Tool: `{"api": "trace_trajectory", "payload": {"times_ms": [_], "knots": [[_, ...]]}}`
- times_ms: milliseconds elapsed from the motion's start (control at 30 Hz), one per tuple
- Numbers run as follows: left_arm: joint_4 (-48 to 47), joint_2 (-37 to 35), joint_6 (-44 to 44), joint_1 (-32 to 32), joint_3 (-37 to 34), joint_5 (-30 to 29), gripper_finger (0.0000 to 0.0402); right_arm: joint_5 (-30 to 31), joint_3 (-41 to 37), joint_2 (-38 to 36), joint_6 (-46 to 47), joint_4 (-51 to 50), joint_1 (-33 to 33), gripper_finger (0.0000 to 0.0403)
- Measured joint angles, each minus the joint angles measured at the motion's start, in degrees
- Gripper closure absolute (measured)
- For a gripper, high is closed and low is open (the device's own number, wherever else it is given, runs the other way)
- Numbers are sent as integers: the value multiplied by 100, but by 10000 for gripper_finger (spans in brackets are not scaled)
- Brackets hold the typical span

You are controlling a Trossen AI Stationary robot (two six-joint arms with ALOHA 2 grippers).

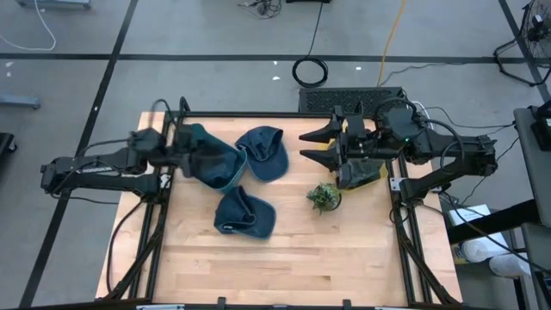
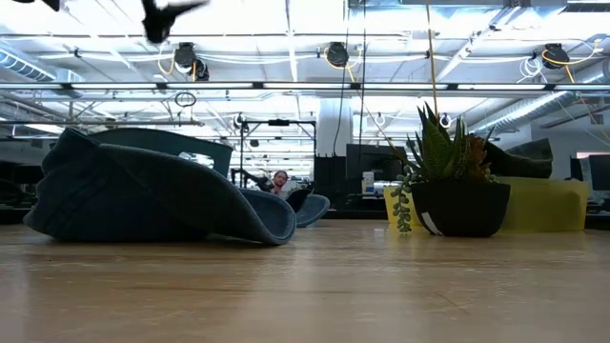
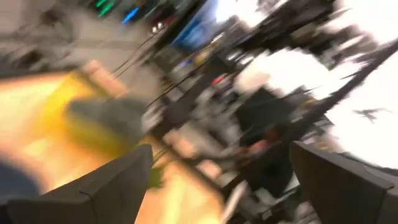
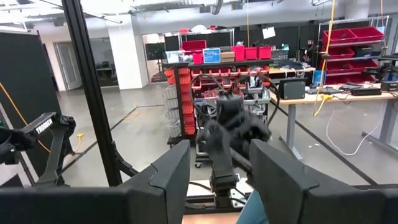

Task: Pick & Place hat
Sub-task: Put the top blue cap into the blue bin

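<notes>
Two dark blue hats lie on the wooden table, near a teal container at the far left: one beside it toward the far edge, and one nearer the middle, which fills the left of the low view. My left gripper is open over the far-left container; the low view shows it raised, and nothing lies between its fingers in its wrist view. My right gripper is open on the far right side, level above the table, and empty.
A small potted succulent stands right of the hats, in a dark pot. A yellow-green container sits under the right arm, behind the plant. Bare wood stretches along the near half of the table.
</notes>
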Motion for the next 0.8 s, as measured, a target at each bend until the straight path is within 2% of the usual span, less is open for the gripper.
{"api": "trace_trajectory", "payload": {"times_ms": [167,300,467,633,700,800], "knots": [[1265,11,-20,0,0,82,16,-3,0,0,195,-61,2,238],[1808,9,-21,0,0,87,16,-3,0,0,474,-175,2,203],[1940,11,4,0,0,85,16,101,0,25,1112,-100,2,130],[1956,11,73,-2,0,30,16,147,2,186,1680,1008,37,70],[1976,11,114,-2,0,-49,16,209,2,210,1587,1484,22,54],[2023,11,122,-2,0,-210,16,848,7,191,1464,1463,-141,45]]}}
